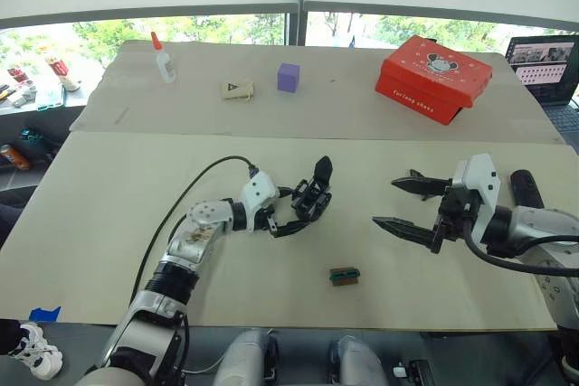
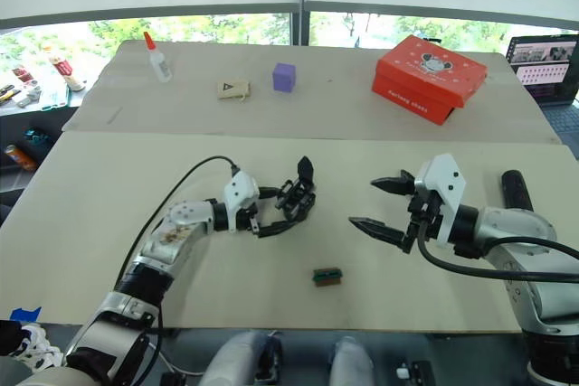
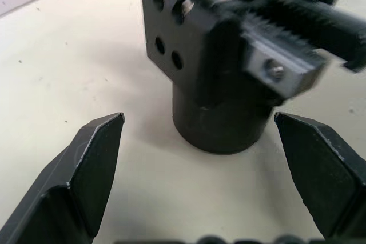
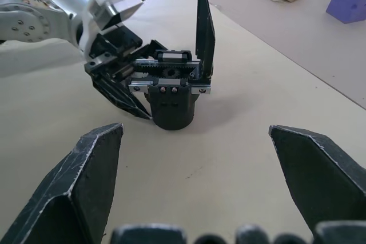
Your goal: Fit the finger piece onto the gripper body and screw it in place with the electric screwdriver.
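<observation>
Black against the pale tabletop (image 1: pixel 109 205), the gripper body (image 1: pixel 310 198) stands on its round base near the middle of the table, one pointed finger sticking up from its rack. The left gripper (image 1: pixel 288 212) has its fingers spread open on either side of that base, not yet pressing it, as the left wrist view shows with a gap on each side. The right gripper (image 1: pixel 407 207) hangs to the right, well apart from the body, fingers wide and holding nothing. What looks like the electric screwdriver (image 1: pixel 526 189) lies at the far right, partly behind the right arm; I cannot pick out the loose finger piece. A small green-and-brown block (image 1: pixel 344 276) sits nearer, apart from the work.

The step in hand seems to be steadying the body. Done well, the left fingers should close low on the cylinder, squarely, so the screw holes stay facing the right arm and the body cannot tip or twist when the piece is pushed on
</observation>
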Available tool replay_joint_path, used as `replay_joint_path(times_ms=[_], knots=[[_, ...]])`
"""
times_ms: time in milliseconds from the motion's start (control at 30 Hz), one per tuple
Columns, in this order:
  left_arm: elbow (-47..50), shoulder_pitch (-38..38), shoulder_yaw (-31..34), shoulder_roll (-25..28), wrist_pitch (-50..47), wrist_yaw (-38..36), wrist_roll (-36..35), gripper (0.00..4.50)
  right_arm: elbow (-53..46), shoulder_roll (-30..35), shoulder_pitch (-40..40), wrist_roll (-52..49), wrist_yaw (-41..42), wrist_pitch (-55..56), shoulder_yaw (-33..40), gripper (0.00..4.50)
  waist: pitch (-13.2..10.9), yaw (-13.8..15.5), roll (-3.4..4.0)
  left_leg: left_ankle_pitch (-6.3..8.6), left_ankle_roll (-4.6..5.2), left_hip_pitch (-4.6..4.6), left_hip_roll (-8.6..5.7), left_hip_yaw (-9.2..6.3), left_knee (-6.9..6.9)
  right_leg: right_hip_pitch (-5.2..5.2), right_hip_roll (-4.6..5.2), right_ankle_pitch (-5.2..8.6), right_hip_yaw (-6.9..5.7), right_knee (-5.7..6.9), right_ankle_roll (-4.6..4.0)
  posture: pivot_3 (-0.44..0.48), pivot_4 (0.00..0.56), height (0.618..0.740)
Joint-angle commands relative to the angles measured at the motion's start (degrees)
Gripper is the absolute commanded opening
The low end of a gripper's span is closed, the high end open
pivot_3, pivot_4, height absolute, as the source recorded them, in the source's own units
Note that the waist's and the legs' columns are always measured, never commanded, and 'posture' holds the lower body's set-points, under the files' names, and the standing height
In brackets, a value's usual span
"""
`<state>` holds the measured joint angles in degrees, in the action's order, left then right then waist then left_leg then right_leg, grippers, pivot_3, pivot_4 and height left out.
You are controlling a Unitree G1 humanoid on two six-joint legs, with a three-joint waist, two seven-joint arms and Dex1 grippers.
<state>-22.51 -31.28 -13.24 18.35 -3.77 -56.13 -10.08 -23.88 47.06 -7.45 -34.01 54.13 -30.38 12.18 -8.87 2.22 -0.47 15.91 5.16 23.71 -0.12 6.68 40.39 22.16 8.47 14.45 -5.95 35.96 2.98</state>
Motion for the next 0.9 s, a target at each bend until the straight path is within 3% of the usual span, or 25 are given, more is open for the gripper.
replay_joint_path(times_ms=[33, 167, 367, 567, 667, 900], knots=[[-1.2, -2.1, -0.1, -2.1, 2.4, -2.5, -0.6, 3.95, -2.2, 0.7, 0.1, -0.7, -0.2, 0.8, 2.1, 4.50, 0.0, 0.0, 0.00, 0.00, 0.00, 0.01, 0.00, 0.00, 0.01, 0.00, 0.00, 0.00, 0.00, -0.01, 0.00, 0.000, 0.150, 0.740], [1.5, 0.0, 0.1, -2.6, 2.2, -3.6, -1.1, 2.30, -2.6, 0.8, 0.4, -0.9, -0.4, 0.4, 2.4, 4.50, 0.0, -0.2, 0.00, 0.00, 0.00, 0.01, 0.02, -0.01, 0.00, 0.02, 0.00, 0.00, 0.00, 0.01, 0.00, 0.000, 0.150, 0.740], [11.6, 5.4, 0.6, -3.7, -2.1, 1.1, -1.6, 2.31, -4.4, 1.0, 2.8, -1.9, -0.4, -0.2, 2.8, 4.50, 0.0, -0.1, 0.00, 0.00, 0.00, 0.03, 0.02, -0.03, 0.00, 0.02, 0.01, 0.00, 0.01, 0.00, 0.00, 0.000, 0.150, 0.740], [22.4, 9.8, -1.1, -10.6, -7.8, 17.7, 4.8, 2.31, -4.7, 1.3, 3.3, -2.4, -0.2, -0.3, 2.5, 4.50, 0.0, 0.3, -0.02, 0.01, 0.03, 0.05, 0.01, -0.08, 0.08, -0.01, 0.04, 0.00, 0.02, -0.06, 0.00, 0.000, 0.150, 0.740], [22.4, 9.4, -3.7, -15.3, -9.7, 24.1, 8.1, 2.31, -4.7, 1.2, 3.5, -2.1, 0.2, 0.0, 1.8, 4.50, 0.0, 0.3, -0.03, 0.04, 0.07, 0.07, 0.01, -0.11, 0.13, -0.01, 0.05, -0.01, 0.01, -0.07, 0.01, 0.000, 0.150, 0.740], [19.1, 7.8, -5.7, -20.7, -12.5, 31.7, 11.8, 2.31, -4.2, 1.1, 3.4, -1.5, 0.7, 0.5, 1.1, 4.50, 0.0, 0.2, -0.03, 0.05, 0.09, 0.08, 0.02, -0.10, 0.14, 0.02, 0.05, 0.00, 0.02, -0.09, 0.00, 0.000, 0.150, 0.740]])
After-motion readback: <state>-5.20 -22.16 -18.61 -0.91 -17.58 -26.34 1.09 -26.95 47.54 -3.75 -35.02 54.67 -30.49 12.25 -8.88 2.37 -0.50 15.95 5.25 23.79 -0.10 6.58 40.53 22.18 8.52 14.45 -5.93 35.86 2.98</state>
